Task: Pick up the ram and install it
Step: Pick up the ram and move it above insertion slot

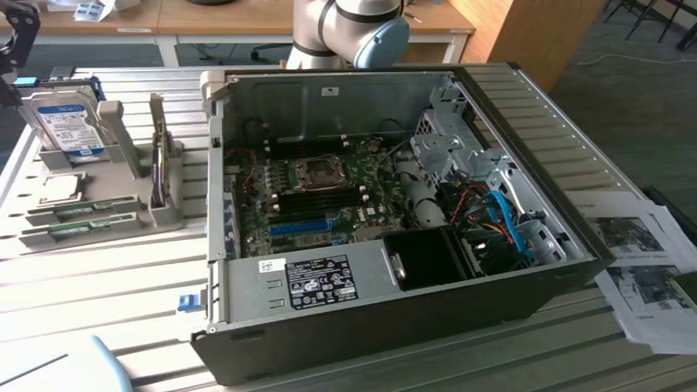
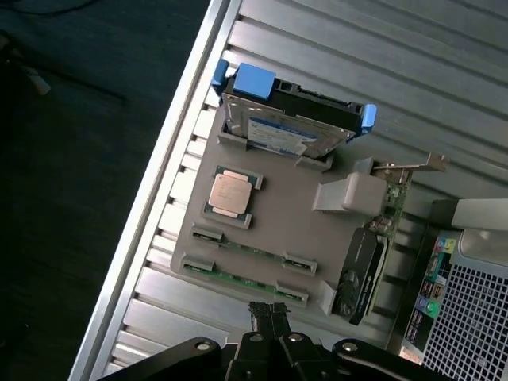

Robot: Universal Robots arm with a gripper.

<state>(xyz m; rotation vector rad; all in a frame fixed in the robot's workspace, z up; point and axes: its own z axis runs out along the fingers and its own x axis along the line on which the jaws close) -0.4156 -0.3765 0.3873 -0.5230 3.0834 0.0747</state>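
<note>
Two ram sticks, thin green boards, lie side by side in slots of a grey holder (image 2: 278,214) on the slatted table: one ram stick (image 2: 248,251) (image 1: 83,211) and a second ram stick (image 2: 242,279) (image 1: 77,232) beside it. My gripper (image 2: 270,316) hangs above the holder, its tips nearest the second stick and apart from it. Its two dark fingers (image 2: 260,317) are pressed together, shut on nothing. In the exterior view the gripper (image 1: 13,57) is a dark shape above the holder, at the exterior view's far left.
The holder also carries a hard drive (image 2: 290,131), a CPU (image 2: 232,193) and an upright expansion card (image 2: 363,274). The open PC case (image 1: 392,220) lies beside it, its motherboard showing the CPU socket (image 1: 321,170) and dark memory slots (image 1: 326,200). Papers (image 1: 642,261) lie beyond the case.
</note>
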